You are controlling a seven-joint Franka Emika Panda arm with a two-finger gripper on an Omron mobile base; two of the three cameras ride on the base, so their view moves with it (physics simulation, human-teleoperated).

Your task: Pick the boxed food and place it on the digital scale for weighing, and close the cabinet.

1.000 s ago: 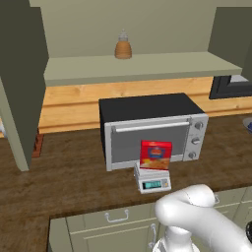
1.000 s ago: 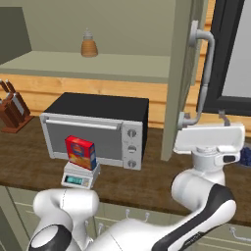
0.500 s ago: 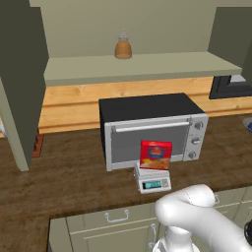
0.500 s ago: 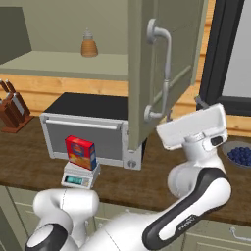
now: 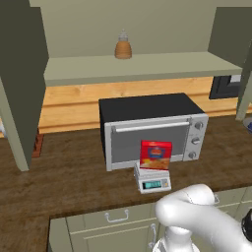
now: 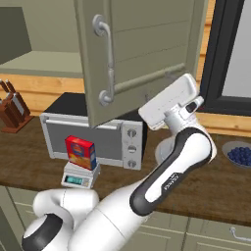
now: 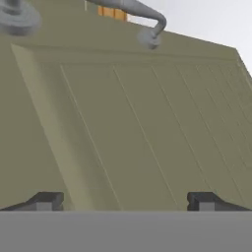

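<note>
The cabinet door fills the space just ahead of the jaws, which stand wide apart and hold nothing. Its bar handle runs upright along the free edge, the panel half swung. Best to keep the gripper flat on the panel and push evenly. Beyond, the boxed food stands upright on the digital scale.

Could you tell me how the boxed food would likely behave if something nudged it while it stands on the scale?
The boxed food stands upright and is taller than it is deep, so a push near its top would probably tip it. It looks like stiff cardboard, likely light. The digital scale beneath is small, so a slide could carry it off the edge.
</note>
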